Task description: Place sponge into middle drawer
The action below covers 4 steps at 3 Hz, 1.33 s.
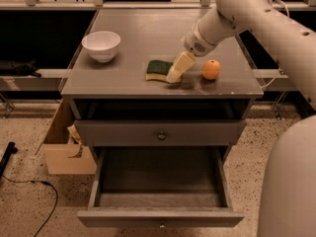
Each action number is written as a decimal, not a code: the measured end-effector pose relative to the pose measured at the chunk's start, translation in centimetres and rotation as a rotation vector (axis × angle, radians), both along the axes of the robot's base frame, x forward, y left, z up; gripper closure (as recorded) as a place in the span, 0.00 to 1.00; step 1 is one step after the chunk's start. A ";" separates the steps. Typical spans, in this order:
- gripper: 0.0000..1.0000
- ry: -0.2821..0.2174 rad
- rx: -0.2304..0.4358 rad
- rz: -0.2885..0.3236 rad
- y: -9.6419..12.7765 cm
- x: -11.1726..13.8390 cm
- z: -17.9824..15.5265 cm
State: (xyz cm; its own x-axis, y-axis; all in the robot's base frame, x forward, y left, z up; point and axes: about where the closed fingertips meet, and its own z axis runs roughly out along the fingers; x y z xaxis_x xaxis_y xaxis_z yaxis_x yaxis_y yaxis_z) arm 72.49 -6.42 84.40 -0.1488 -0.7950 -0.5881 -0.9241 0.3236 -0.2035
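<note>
The sponge (158, 69), dark green on top with a yellow body, lies flat on the grey cabinet top (128, 43), near its front edge. My gripper (175, 73) comes down at a slant from the upper right, and its cream tip rests against the sponge's right edge. The middle drawer (160, 216) is pulled out at the bottom of the cabinet. It shows a deep box with a grey floor and nothing in it.
A white bowl (101, 45) stands at the left of the top, and an orange fruit (211, 69) lies just right of my gripper. Another drawer (160, 132) with a round knob is closed above the open one. A cardboard box (64, 149) sits on the floor to the left.
</note>
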 end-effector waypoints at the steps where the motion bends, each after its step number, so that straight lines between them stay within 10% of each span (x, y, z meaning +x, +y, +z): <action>1: 0.18 0.000 0.000 0.000 0.0 0.0 0.0; 4: 0.89 0.000 0.000 0.000 0.0 0.0 0.0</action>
State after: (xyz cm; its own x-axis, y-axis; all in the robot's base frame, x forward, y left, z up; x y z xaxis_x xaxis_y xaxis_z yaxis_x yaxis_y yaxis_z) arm 72.49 -6.41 84.39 -0.1488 -0.7950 -0.5881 -0.9242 0.3234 -0.2033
